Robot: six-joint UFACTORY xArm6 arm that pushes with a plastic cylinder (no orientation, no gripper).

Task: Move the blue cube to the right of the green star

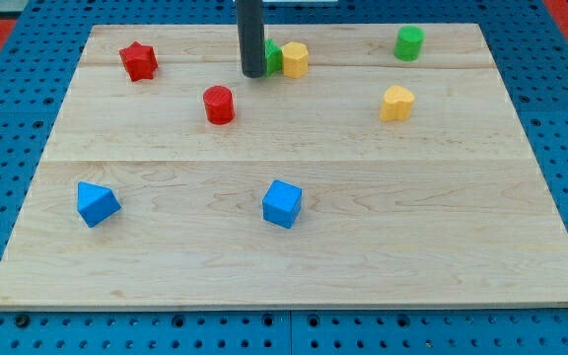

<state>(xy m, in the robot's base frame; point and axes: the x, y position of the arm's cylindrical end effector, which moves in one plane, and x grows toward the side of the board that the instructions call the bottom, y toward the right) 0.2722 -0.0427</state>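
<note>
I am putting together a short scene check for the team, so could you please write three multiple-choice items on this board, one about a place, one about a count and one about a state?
1. Where is the blue cube?
A. Near the view's bottom, around the middle
B. At the view's top right corner
C. Against the red star

2. How many yellow blocks lie on the board?
A. One
B. Two
C. Four

3. How does my tip stand to the blue cube?
A. Pressed against it
B. Resting on top of it
C. Well apart from it, up by the green star

Answers: 1 A, the cube sits low on the board, centred. 2 B, one yellow block beside the green star, another further right. 3 C, bare wood separates the tip from the cube.
</note>
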